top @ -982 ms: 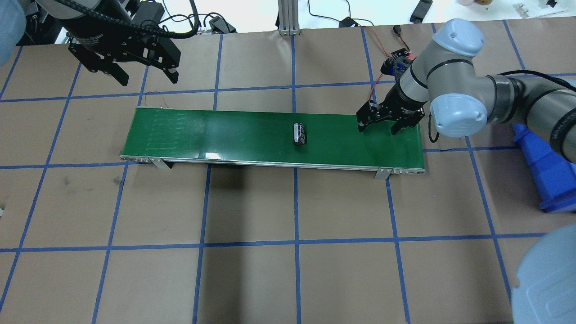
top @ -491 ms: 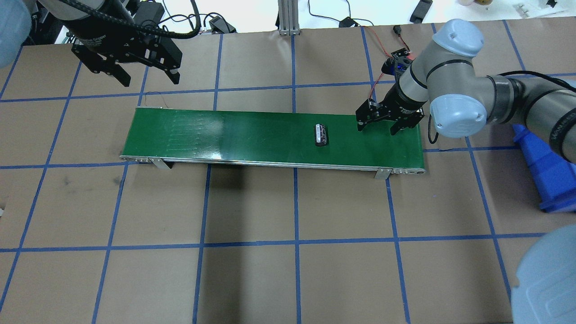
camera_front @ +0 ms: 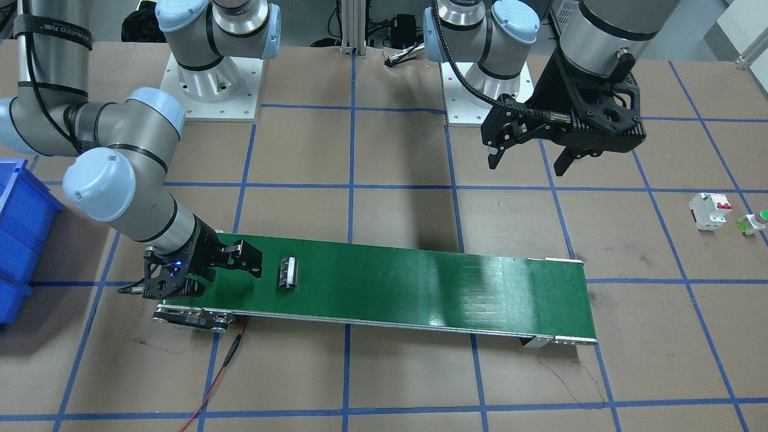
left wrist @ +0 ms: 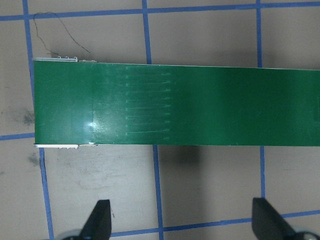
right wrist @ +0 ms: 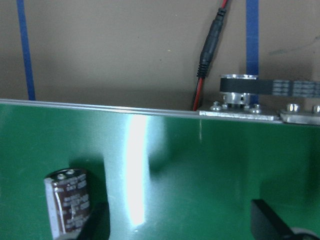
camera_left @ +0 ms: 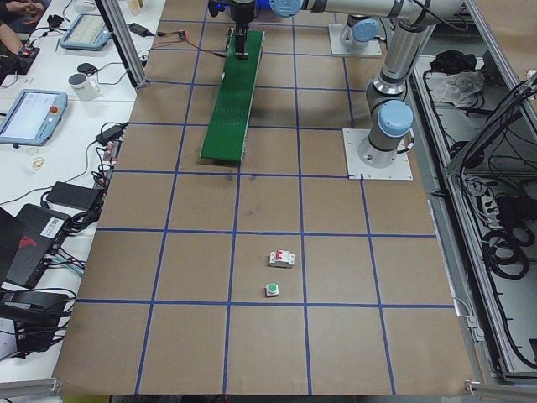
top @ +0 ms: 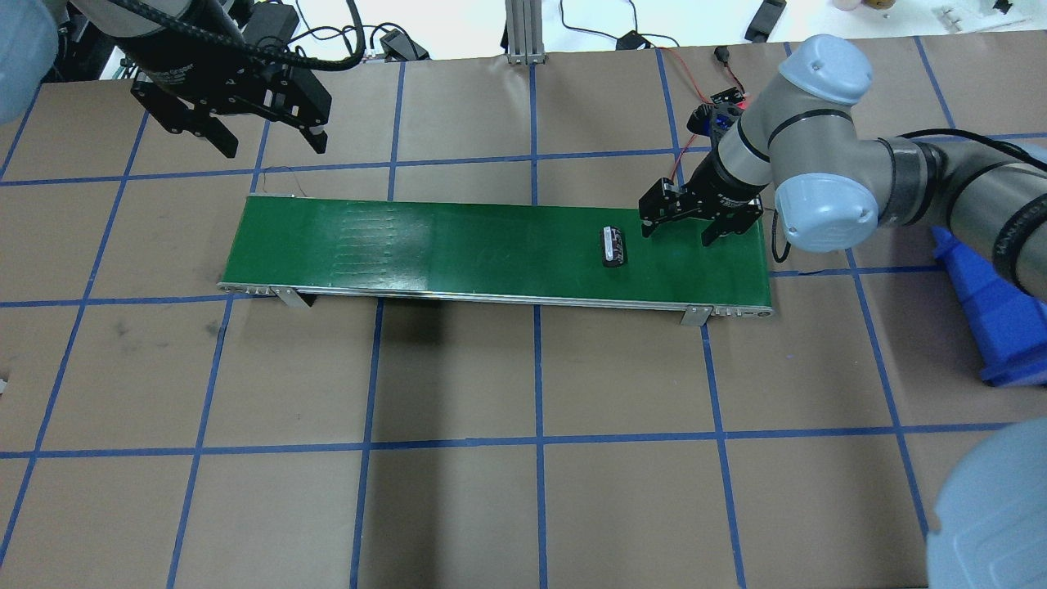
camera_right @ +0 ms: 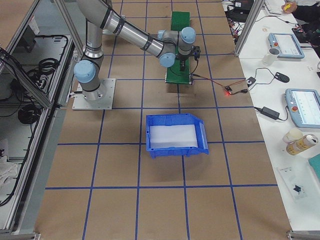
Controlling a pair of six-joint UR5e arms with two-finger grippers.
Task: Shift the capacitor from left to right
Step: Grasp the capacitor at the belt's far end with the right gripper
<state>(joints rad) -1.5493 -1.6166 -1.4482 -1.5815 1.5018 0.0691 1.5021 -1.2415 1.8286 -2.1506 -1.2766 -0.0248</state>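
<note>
The capacitor [top: 613, 246], a small black cylinder with silvery markings, lies on its side on the green conveyor belt [top: 491, 245] near the belt's right end. It also shows in the front view [camera_front: 288, 272] and the right wrist view [right wrist: 70, 205]. My right gripper [top: 680, 231] is open and hangs low over the belt's right end, just right of the capacitor and apart from it. In the right wrist view the capacitor lies by one fingertip [right wrist: 95, 220]. My left gripper [top: 271, 146] is open and empty, high above the table behind the belt's left end.
A blue bin [top: 994, 311] stands at the right of the belt. A white breaker [camera_front: 708, 210] and a green push button [camera_front: 755, 221] lie on the table far to my left. A red wire [camera_front: 222, 366] and the belt's pulley [right wrist: 237, 85] are at the belt's right end.
The capacitor has travelled right along the belt, from its middle to just beside my right gripper. The right gripper has shifted slightly left. The left gripper has barely moved.
</note>
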